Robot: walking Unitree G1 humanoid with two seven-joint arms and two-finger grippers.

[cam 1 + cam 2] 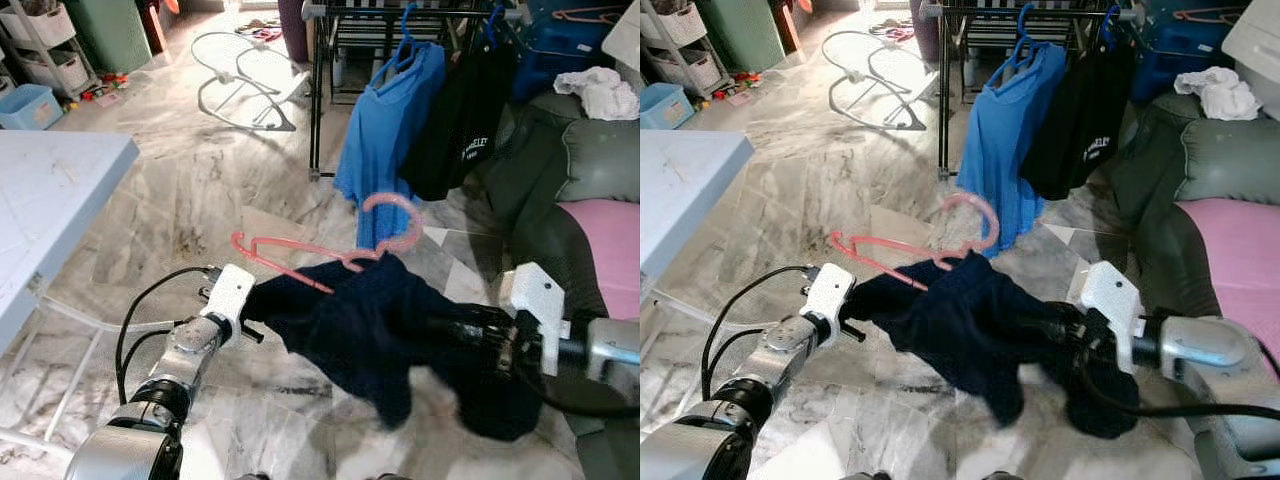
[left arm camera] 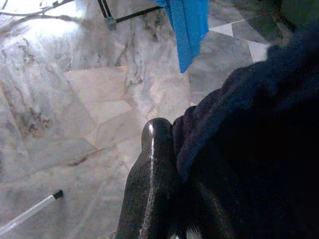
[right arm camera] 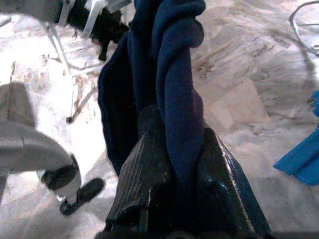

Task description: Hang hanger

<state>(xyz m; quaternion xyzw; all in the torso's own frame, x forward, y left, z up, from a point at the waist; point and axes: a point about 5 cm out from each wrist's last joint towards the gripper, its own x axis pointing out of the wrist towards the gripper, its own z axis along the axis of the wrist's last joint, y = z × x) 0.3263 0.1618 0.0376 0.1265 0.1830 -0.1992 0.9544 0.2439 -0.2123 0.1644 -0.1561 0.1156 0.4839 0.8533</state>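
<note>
A pink hanger (image 1: 392,208) carries a dark navy garment (image 1: 370,320), held above the marble floor between my two arms. My left gripper (image 1: 252,318) is shut on the garment's left edge; in the left wrist view a black finger (image 2: 152,184) presses against the navy cloth (image 2: 259,149). My right gripper (image 1: 462,330) is shut on the garment's right side, and in the right wrist view a twisted fold of the cloth (image 3: 174,89) is clamped between its fingers (image 3: 139,184). The hanger's hook points up and away, toward a black clothes rack (image 1: 318,100) ahead.
On the rack hang a blue shirt (image 1: 390,130) and a black shirt (image 1: 460,120), each on a blue hanger. A grey-green sofa (image 1: 590,160) with a pink cover stands at the right. A white table (image 1: 50,190) is at the left. A wire bouncer frame (image 1: 240,85) lies on the floor beyond.
</note>
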